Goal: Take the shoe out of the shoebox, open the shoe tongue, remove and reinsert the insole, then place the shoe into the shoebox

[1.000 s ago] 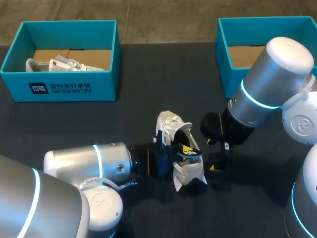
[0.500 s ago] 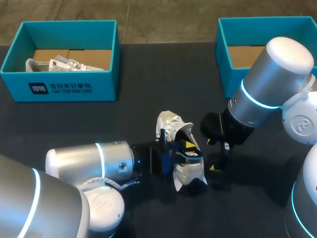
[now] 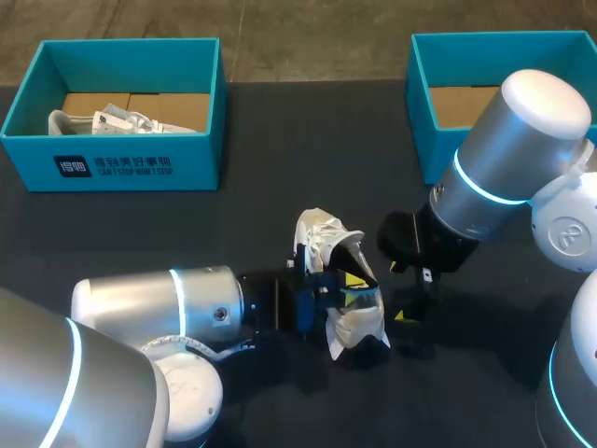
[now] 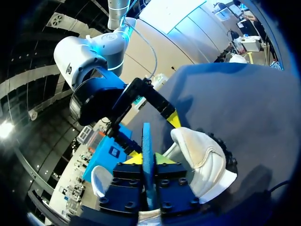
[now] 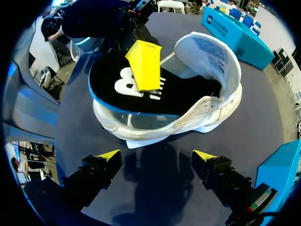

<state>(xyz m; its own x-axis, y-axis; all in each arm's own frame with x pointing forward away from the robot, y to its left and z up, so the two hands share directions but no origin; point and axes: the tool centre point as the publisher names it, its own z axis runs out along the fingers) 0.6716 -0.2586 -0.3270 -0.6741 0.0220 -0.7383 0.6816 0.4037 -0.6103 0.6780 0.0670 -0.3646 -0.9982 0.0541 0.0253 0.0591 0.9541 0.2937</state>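
Black insole (image 5: 188, 94), pinched in our left gripper (image 4: 149, 160), eases left as that arm retreats: removal seems underway. Our right gripper (image 5: 157, 155) hangs open nearby.

White shoe (image 3: 351, 327) lies on the tabletop (image 3: 252, 215), well apart from the teal left shoebox (image 3: 121, 166) and right shoebox (image 3: 425, 121). Its black, blue-edged insole (image 5: 141, 96) sits partly out.

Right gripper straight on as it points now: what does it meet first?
Likely the white side of the shoe, just ahead of the open right gripper; depth is unclear, so the table might come first.
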